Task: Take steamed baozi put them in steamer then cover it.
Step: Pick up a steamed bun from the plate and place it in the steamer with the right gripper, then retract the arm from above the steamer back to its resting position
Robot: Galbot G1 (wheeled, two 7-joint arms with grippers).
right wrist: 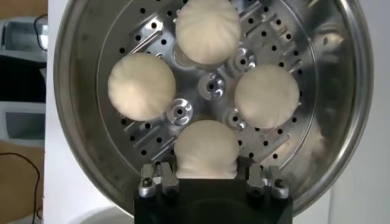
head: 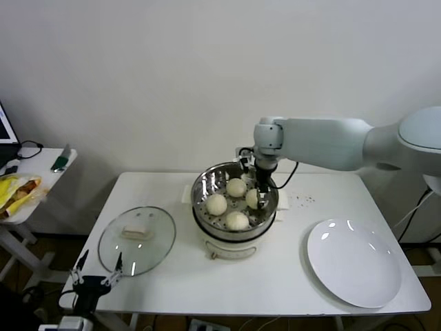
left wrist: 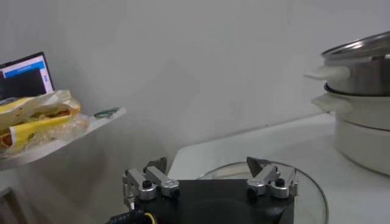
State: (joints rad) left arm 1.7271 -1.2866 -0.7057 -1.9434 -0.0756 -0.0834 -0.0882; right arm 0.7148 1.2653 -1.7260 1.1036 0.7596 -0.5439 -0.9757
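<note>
- On the white tabletop (head: 172, 289), near its middle, stands the steamer (head: 201, 186), a shiny steel basket with a perforated floor on a white cooker base.
- Four steamed baozi lie inside the steamer, set in a ring on the floor of holes: one at the back (head: 236, 187), one on my left side (head: 216, 204), one at the front (head: 237, 221) and one on my right side (head: 253, 198).
- My right gripper (head: 260, 185) reaches down into the steamer from the far right rim, at the baozi on the right side.
- In the right wrist view my right gripper (right wrist: 206, 173) has its fingers (right wrist: 159, 178) on both sides of this bun (right wrist: 206, 149); they are close against it, but I cannot tell if they pinch it or only stand beside it.
- The cover (head: 136, 240), a clear glass lid with a cream bar handle, lies flat on the tabletop to the left of the steamer, apart from it.
- My left gripper (head: 96, 270) waits at the front left edge of the tabletop, just beside the cover's rim, with its fingers (left wrist: 149, 182) spread wide and holding nothing.
- A flat white plate (head: 353, 262) lies on the right part of the tabletop.
- A small side table (head: 38, 172) on the far left carries a yellow food bag (head: 17, 189).
</note>
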